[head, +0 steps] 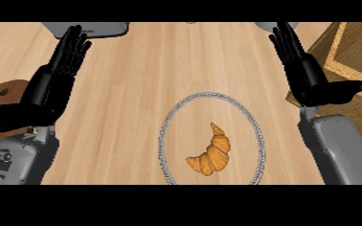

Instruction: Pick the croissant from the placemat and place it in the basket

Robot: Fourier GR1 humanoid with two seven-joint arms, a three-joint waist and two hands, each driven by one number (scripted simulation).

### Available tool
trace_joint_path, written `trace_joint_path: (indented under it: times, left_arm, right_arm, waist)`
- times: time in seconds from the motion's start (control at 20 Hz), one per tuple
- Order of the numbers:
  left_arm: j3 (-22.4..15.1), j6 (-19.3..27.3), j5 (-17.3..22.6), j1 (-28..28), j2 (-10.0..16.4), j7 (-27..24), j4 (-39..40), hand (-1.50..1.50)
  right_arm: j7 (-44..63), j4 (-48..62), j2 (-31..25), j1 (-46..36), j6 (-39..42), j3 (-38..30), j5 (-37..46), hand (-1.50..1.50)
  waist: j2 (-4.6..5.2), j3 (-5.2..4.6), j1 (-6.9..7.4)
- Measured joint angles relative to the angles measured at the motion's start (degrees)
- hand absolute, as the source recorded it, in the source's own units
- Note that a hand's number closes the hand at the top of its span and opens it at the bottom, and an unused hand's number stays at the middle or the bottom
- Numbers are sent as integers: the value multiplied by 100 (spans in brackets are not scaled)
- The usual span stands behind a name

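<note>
**While Both Hands Hang Open, the Croissant Lies on the Placemat**

The croissant [212, 153] sits inside the grey beaded ring of the placemat [210, 94], low in the oval and a little right of its middle, and neither hand touches it. The pastry is golden brown and curved. One pointed tip aims toward the placemat's far rim, the other points left, and the thick part lies between them. The placemat is an oval outline on the wooden counter [141, 76], and its inside shows the same wood colour.

Up and to the left of the placemat, well apart from it, the left hand [51, 81] shows with straight fingers and holds nothing. Up and to the right of the placemat, the right hand [311, 79] is likewise flat and empty, its thumb out to the side.

Right of the placemat, beyond the right hand, lies the woven tan basket [345, 52], cut off by the view's edge. Far above the placemat, a grey thing [99, 28] sits toward the left and another grey shape [265, 26] toward the right. Both are too cut off to identify. Far left of the placemat, a brown object [10, 91] is partly hidden by the left arm.
</note>
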Motion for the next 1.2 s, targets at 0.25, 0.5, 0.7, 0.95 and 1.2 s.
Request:
trace_joint_path:
  times: [0.25, 0.5, 0.7, 0.95, 1.2]
  left_arm:
    - [-135, 161, -19, 779, -96, 642, 614, 0]
    - [-254, 226, 59, 1520, -211, 1240, 1323, 0]
    - [-268, 248, 53, 1615, -267, 1215, 1331, 0]
    - [-204, 329, 49, 1722, -231, 1324, 1307, 0]
    - [-128, 397, 54, 1953, -205, 1290, 1249, 0]
  right_arm:
    - [36, -227, 526, 95, -606, -44, -24, 150]
    - [158, -325, 1175, -21, -1286, 883, 654, -150]
    - [686, -162, 1549, -115, -2502, 1834, 1523, -150]
    - [2035, 414, 1459, -451, -3366, 2415, 2801, -150]
    - [3550, 707, 838, -929, -3082, 2662, 3914, -150]
  waist:
    - [-30, -252, 104]
    - [-38, -332, 273]
    - [-97, -329, 311]
    - [-171, -347, 192]
    - [-281, -363, -19]
